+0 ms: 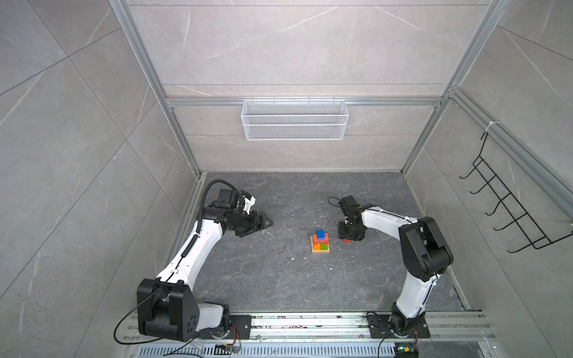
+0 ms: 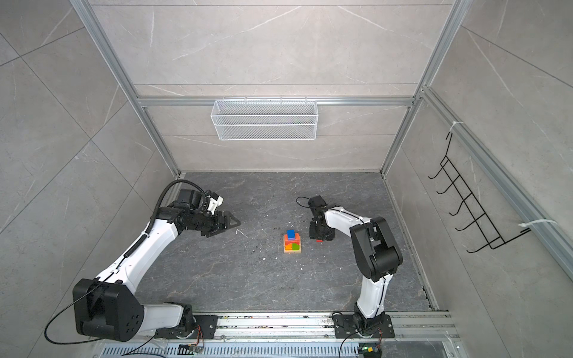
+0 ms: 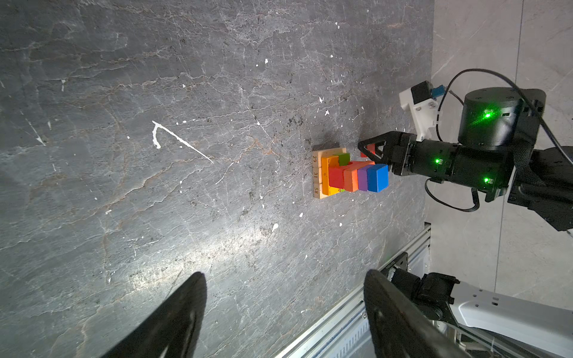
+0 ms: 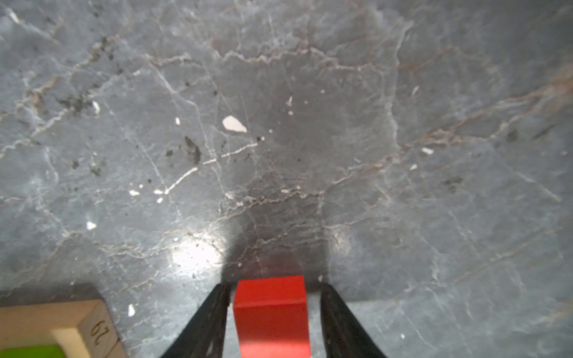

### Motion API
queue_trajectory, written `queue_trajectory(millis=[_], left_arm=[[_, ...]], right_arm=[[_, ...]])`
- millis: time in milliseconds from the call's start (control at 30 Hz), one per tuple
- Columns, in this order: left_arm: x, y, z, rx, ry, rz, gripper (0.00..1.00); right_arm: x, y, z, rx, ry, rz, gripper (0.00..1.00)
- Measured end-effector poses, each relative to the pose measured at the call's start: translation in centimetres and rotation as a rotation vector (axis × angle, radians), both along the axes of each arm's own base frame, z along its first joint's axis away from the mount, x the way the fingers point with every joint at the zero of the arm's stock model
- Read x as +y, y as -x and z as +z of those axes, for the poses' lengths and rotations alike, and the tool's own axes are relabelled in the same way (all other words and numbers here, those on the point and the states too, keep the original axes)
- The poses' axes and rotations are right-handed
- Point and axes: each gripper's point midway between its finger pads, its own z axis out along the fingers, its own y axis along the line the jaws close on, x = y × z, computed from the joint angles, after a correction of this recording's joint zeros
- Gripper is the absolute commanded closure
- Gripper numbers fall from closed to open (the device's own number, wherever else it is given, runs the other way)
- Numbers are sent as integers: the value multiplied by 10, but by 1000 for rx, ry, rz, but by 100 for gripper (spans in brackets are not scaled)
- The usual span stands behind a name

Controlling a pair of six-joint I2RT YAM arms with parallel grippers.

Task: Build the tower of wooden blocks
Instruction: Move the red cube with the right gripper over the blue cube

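tower [image 1: 320, 242] blue-topped; right tool [image 4: 275, 286] slightly spread around red block [image 4: 271, 316], not pinching; left tool [image 3: 284, 274] spread wide, empty.

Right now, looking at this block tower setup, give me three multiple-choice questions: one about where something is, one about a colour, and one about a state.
1. Where is the red cube relative to the tower?
A. On top of it.
B. Beside it on the table, between the fingers of the right tool.
C. Wedged under it.

2. What colour is the tower's top block?
A. Green.
B. Blue.
C. Tan.

3. How is the left tool?
A. Shut and empty.
B. Shut on the red cube.
C. Open and empty.

Answers:
1 B: the right wrist view shows the cube on the table between the black fingers.
2 B: both top views show blue uppermost.
3 C: the left wrist view shows its fingers wide apart over bare table.
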Motion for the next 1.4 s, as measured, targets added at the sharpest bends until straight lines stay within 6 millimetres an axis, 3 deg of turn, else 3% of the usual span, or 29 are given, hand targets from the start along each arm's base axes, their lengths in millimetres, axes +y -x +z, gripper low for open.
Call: queue_trajectory(millis=[467,633,867,1400], left_arm=[[0,0,0,0,0,0,18],[0,0,0,0,0,0,17],[-1,0,1,0,5,-3,17],[-9,6,22,-64,71,-37,15]], right_arm=[[-4,4,0,16,21,16,100],[-7,17,5,55,36,21,100],[7,17,49,2,17,56,100],[76,19,133,-126,-1,208,98]])
